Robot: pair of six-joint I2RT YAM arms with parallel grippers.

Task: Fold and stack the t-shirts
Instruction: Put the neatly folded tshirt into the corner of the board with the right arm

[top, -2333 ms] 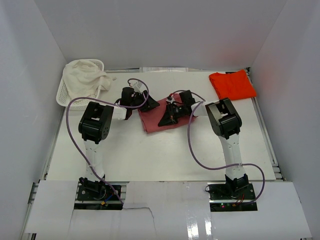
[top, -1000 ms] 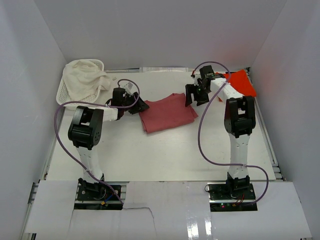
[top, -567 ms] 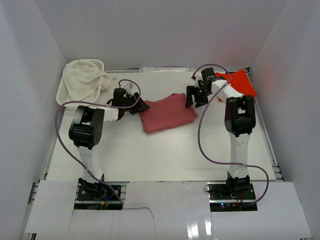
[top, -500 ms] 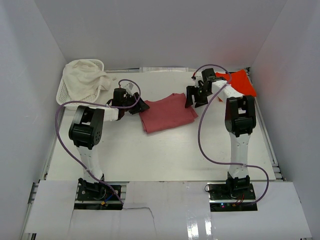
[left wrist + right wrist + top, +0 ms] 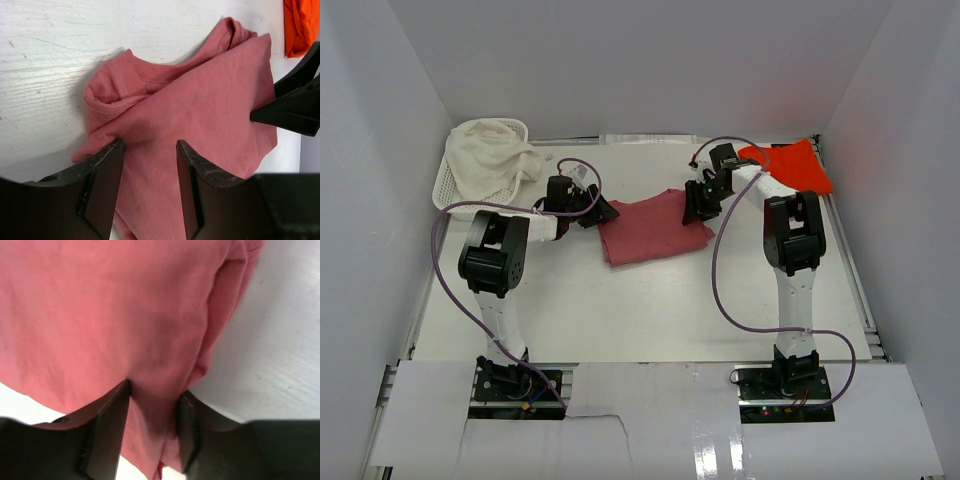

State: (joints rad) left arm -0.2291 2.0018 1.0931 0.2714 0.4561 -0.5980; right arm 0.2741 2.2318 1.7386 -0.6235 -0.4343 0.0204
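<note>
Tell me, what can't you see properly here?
- Basket, top view: white cloth covers most of it.
- Orange shirt, top view: right arm hides its left edge; left wrist view cuts it off.
- Right gripper, right wrist view: the pink shirt hides whether it grips.

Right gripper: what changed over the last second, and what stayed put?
The right gripper moved left and nearer, onto the right edge of the rose t-shirt, jaws narrowing around the cloth; a firm grip isn't clear. The left gripper, orange t-shirt and basket stayed put.
</note>
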